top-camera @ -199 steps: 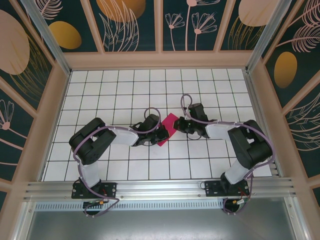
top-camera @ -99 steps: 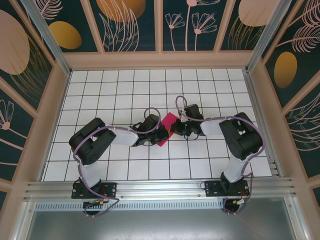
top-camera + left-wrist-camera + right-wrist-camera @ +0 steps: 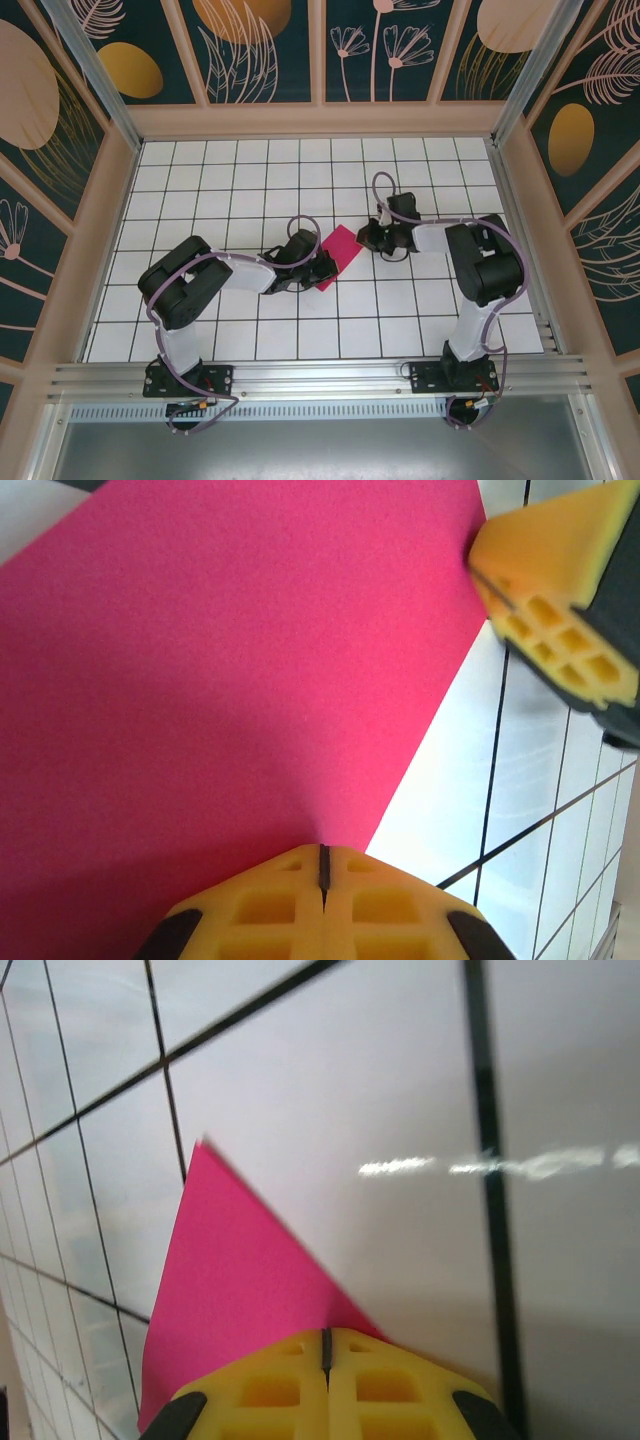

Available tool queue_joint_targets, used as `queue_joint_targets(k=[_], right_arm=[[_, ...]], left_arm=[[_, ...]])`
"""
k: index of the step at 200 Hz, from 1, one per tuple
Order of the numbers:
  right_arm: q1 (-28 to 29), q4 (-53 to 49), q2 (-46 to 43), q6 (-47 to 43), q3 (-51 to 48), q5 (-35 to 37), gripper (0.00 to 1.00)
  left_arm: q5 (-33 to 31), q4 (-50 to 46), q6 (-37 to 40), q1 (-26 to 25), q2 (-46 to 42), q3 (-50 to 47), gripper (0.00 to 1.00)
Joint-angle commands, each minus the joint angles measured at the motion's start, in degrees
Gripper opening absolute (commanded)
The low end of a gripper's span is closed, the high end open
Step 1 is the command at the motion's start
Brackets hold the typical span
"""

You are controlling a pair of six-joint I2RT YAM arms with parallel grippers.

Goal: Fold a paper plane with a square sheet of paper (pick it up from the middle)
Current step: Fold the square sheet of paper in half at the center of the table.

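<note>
The square sheet of paper [image 3: 338, 254] lies flat and askew on the white gridded table, magenta-pink. My left gripper [image 3: 320, 270] is shut, its yellow tips [image 3: 322, 855] sitting over the sheet's [image 3: 230, 670] near-right edge. My right gripper [image 3: 366, 240] is shut too, tips [image 3: 325, 1340] at the sheet's right corner, with the pink paper [image 3: 235, 1280] running out to a point ahead of them. Neither pair of jaws has paper between them. One right finger [image 3: 555, 605] shows blurred at the top right of the left wrist view. The paper plane is out of view.
The white gridded table [image 3: 250, 180] is ringed by a pale wooden frame and patterned walls. An aluminium rail [image 3: 320, 378] runs along the near edge with both arm bases on it. The right arm's elbow [image 3: 490, 265] stands over the right side of the table.
My right gripper pushed left over the paper, then drew back up and right to its corner, uncovering more pink. Its elbow swung inward. The left arm stayed put.
</note>
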Motion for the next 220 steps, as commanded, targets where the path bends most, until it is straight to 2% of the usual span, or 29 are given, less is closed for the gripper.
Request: queue_joint_targets(k=[1,27,60,82,98,143,196,220], right_arm=[[-3.42,-2.01,0.87,-2.86,2.43,13.53,0.00],[-3.33,-1.20,-3.68,-3.44,1.44,12.73,0.00],[-0.22,1.78,-10.33,-3.73,-3.41,4.87,0.00],[2.90,3.07,-10.73,-2.29,-6.35,-0.67,0.00],[4.76,3.51,-9.30,-1.71,-7.18,-1.82,0.00],[6.98,2.88,-3.51,-1.62,-6.24,-1.76,0.00],[6.88,-2.82,0.55,-4.25,-2.94,3.39,0.00],[6.44,-2.76,2.62,-5.33,-0.83,3.07,0.00]], left_arm=[[-1.15,-11.93,0.68,-0.13,1.98,-2.99,0.00],[-1.25,-11.98,0.79,-0.12,1.93,-2.86,0.00],[-1.33,-12.01,1.25,-0.13,1.72,-2.12,0.00],[-1.42,-12.10,1.89,-0.13,1.64,-1.21,0.00],[-1.50,-12.01,2.13,-0.13,1.65,-0.82,0.00],[-1.07,-11.78,4.78,-0.12,1.02,0.99,0.00],[-0.81,-9.01,15.55,0.01,-0.88,6.75,0.00],[-4.13,-11.26,17.64,-0.04,1.32,10.41,0.03]])
